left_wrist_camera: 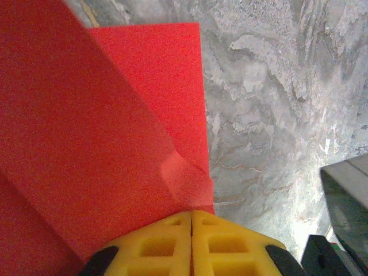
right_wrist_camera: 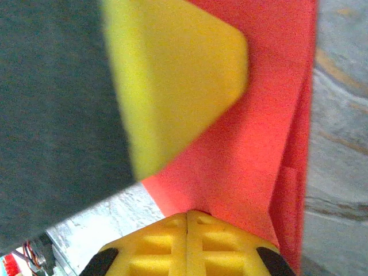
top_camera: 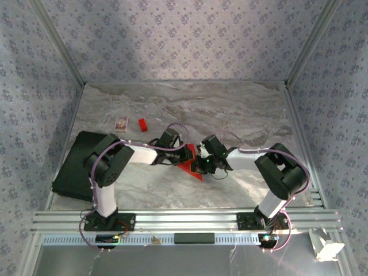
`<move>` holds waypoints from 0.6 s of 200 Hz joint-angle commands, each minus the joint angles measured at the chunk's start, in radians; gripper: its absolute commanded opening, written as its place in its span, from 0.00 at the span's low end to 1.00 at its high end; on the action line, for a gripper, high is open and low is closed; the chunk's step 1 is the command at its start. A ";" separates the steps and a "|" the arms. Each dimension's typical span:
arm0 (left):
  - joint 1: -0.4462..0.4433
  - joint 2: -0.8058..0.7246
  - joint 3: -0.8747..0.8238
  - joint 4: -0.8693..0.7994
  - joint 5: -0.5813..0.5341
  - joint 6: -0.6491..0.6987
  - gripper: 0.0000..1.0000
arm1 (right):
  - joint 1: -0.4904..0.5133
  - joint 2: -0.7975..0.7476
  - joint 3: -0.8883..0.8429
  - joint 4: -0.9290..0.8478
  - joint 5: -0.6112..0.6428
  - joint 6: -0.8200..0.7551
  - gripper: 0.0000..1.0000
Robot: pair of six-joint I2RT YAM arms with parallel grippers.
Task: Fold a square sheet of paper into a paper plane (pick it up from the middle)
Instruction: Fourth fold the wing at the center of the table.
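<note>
The paper (top_camera: 190, 171) sits mid-desk between the two arms, folded into overlapping layers with a diagonal crease. The left claw (left_wrist_camera: 191, 227) is pinched tight on it, yellow pads together with a red corner caught in the seam. Same deal on the right claw (right_wrist_camera: 187, 224), clamped on the paper's edge from the other side. Further out on the marble desk (top_camera: 247, 109), far-left: a tiny red block (top_camera: 142, 125), a patterned card (top_camera: 121, 122), and nearer, a black mat (top_camera: 77, 164).
</note>
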 commanded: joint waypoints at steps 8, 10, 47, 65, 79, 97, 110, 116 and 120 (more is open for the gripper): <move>0.007 0.052 -0.035 -0.066 -0.034 0.017 0.08 | -0.016 0.002 -0.095 0.063 -0.020 0.027 0.00; 0.007 0.052 -0.036 -0.067 -0.035 0.017 0.08 | -0.017 0.001 -0.101 0.068 -0.023 0.029 0.00; 0.013 0.054 -0.044 -0.065 -0.037 0.017 0.08 | -0.025 -0.021 -0.177 0.142 -0.062 0.049 0.01; 0.015 0.054 -0.046 -0.066 -0.040 0.017 0.08 | -0.034 -0.042 -0.203 0.163 -0.078 0.049 0.02; 0.015 0.060 -0.046 -0.066 -0.040 0.017 0.08 | -0.041 -0.062 -0.223 0.171 -0.087 0.046 0.03; 0.017 0.068 -0.048 -0.063 -0.040 0.016 0.08 | -0.046 -0.088 -0.243 0.157 -0.100 0.036 0.03; 0.017 0.070 -0.052 -0.057 -0.040 0.014 0.08 | -0.046 -0.109 -0.261 0.135 -0.097 0.026 0.03; 0.018 0.071 -0.051 -0.058 -0.040 0.014 0.08 | -0.045 -0.121 -0.270 0.126 -0.096 0.022 0.03; 0.018 0.071 -0.051 -0.058 -0.040 0.014 0.08 | -0.045 -0.129 -0.280 0.120 -0.095 0.018 0.03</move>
